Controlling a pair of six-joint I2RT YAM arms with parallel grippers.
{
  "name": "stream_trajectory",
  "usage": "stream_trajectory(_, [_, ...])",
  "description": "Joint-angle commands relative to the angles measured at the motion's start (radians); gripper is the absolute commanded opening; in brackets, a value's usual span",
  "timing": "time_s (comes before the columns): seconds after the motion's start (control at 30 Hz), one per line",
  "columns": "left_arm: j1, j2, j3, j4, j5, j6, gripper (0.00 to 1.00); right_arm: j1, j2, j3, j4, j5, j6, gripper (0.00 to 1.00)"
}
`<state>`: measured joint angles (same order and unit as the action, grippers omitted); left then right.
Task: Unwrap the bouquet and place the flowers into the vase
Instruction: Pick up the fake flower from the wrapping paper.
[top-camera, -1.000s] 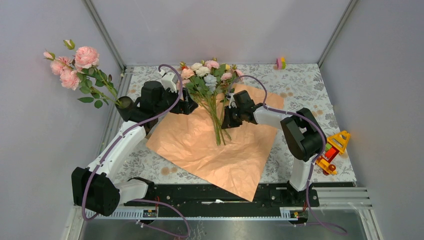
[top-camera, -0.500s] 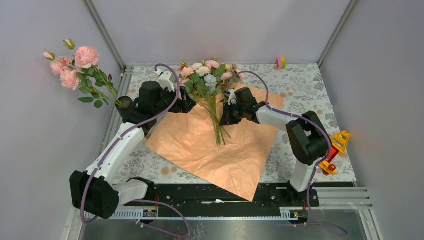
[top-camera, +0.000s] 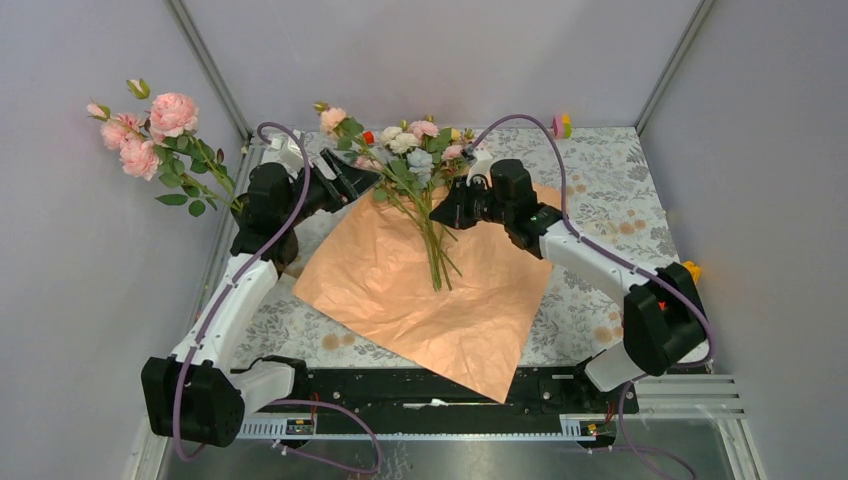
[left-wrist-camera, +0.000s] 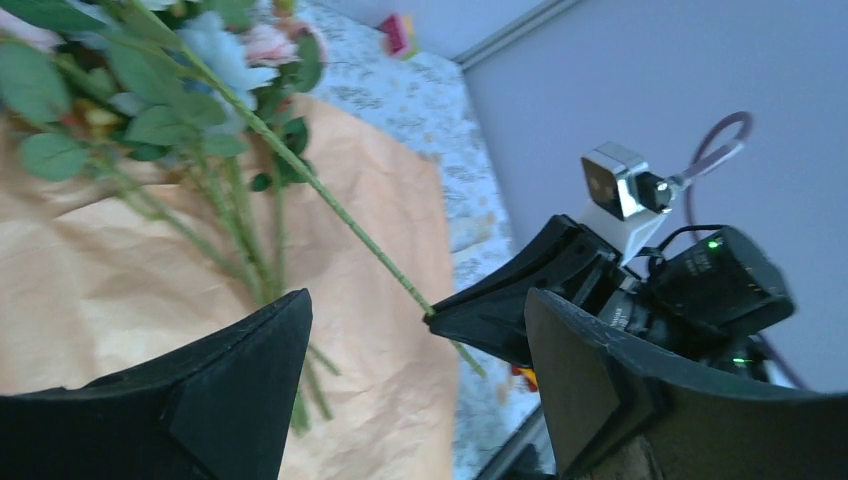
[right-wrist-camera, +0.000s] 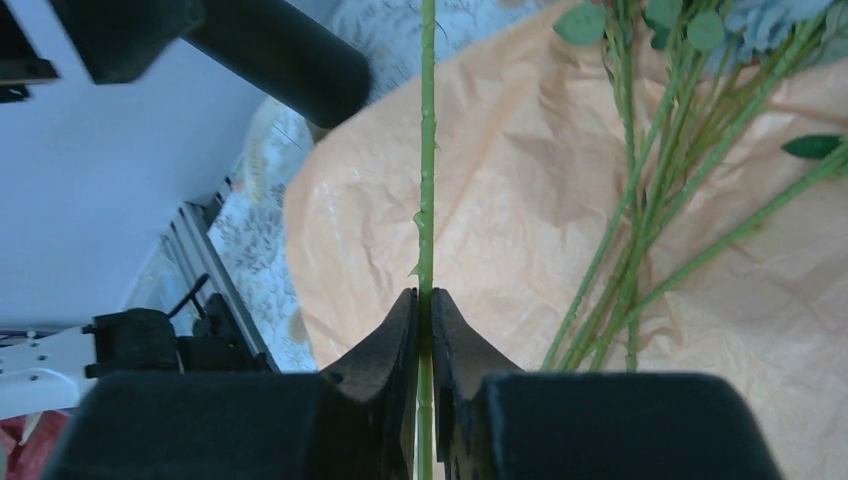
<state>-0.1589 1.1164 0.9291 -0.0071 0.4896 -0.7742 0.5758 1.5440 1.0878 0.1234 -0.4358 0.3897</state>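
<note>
The right gripper (right-wrist-camera: 424, 300) is clamped on one stem (right-wrist-camera: 427, 150) that runs straight up the frame. The left gripper (left-wrist-camera: 418, 305) gapes empty beside it. The other flowers (top-camera: 418, 160) lie on the paper (top-camera: 400, 300), top centre; the vase (top-camera: 247, 207) stands at far left.

Reaches the left arm (top-camera: 235, 300) up and forward from the near-left base, elbow bent, forearm angled toward the far middle. Holds the left hand (top-camera: 347, 176) wide open, both black fingers (left-wrist-camera: 240, 370) spread well apart with nothing between the pads. Stretches the right arm (top-camera: 590, 255) long from the near-right base, wrist turned leftward. Pinches the right hand (top-camera: 450, 213) shut on a single flower stem (right-wrist-camera: 428, 180), fingertips pressed against either side of it. Points the two hands at each other, near but not touching.
</note>
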Motion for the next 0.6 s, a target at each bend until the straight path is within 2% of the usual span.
stream_trajectory(0.0, [0.004, 0.014, -0.012, 0.240, 0.117, -0.194, 0.82, 0.010, -0.093, -0.036, 0.198, -0.005, 0.087, 0.00])
stream_trajectory(0.23, [0.009, 0.063, -0.062, 0.404, 0.094, -0.320, 0.82, 0.016, -0.157, -0.098, 0.291, -0.016, 0.141, 0.00])
stream_trajectory(0.57, [0.009, 0.173, -0.050, 0.498, 0.038, -0.387, 0.81, 0.035, -0.208, -0.113, 0.325, -0.074, 0.156, 0.00])
